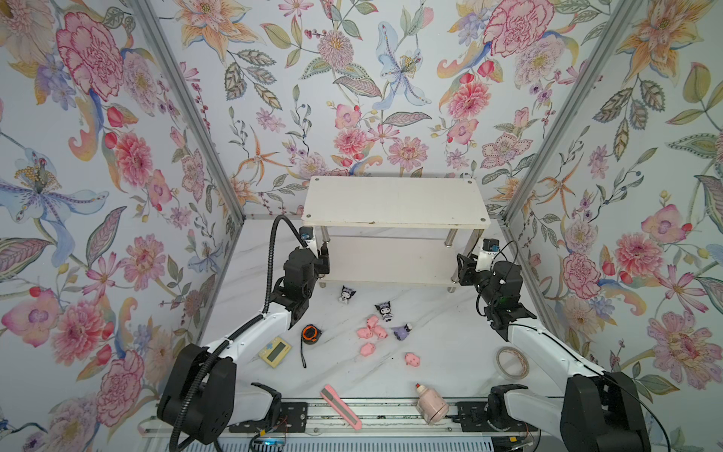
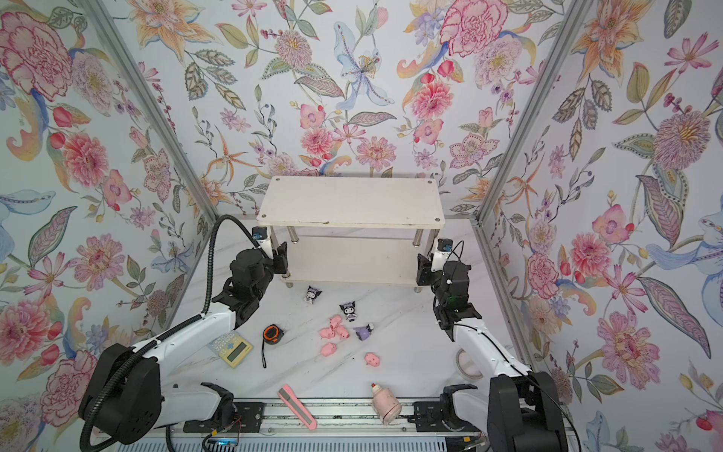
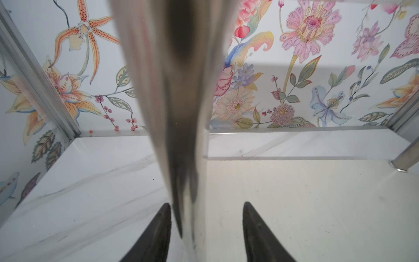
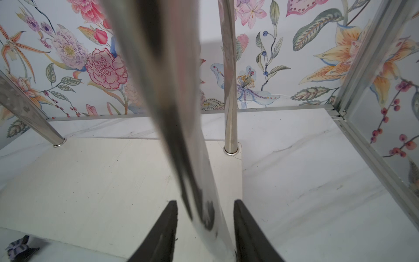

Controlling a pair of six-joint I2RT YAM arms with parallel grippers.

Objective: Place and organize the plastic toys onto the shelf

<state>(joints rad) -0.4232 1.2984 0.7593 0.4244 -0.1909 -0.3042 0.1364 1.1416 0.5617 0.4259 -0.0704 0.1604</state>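
Astride front legs (image 3: 179, 113) of the shelf (image 1: 395, 203), left end effector (image 3: 206, 204) and right end effector (image 4: 205, 200) both spread, unclamped; shelf seemingly positioned, pink pigs (image 1: 364, 333) and horned figurines (image 1: 385, 309) loose on desk (image 1: 442, 332) before it; next: back clear, fetch nearest toy.

Chrome leg (image 3: 181, 102) is blurring heavily against the left wrist lens; second chrome leg (image 4: 172, 102) is blurring likewise in right wrist view; right arm (image 2: 481, 348) is covering half the tape roll (image 2: 469, 373) in a top view.
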